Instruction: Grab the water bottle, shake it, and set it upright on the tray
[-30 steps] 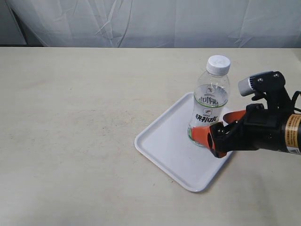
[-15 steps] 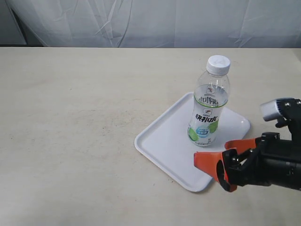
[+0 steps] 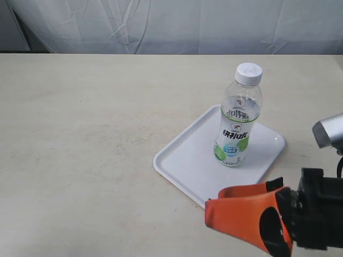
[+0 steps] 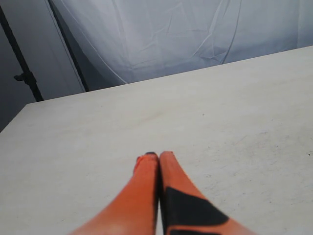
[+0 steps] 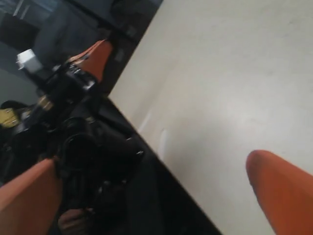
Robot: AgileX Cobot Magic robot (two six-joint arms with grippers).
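Observation:
The water bottle (image 3: 238, 118) stands upright on the white tray (image 3: 185, 160), white cap on top, nothing touching it. My right gripper (image 3: 225, 197) hangs open in front of the tray's near corner, well apart from the bottle and holding nothing. In the right wrist view its orange fingers (image 5: 283, 191) are spread wide over the bare table edge, the gripper (image 5: 156, 196) empty; bottle and tray are out of that view. My left gripper (image 4: 157, 156) is shut with nothing in it, above bare tabletop, and does not show in the exterior view.
The beige table (image 3: 80, 134) runs wide to the left of the tray. A white curtain (image 3: 171, 24) hangs behind it. The right wrist view looks past the table's edge (image 5: 161, 147) to dark arm hardware (image 5: 83, 142).
My right gripper, open, has drawn back from the bottle's base toward the near right, clear of the tray. The bottle stays upright on the tray.

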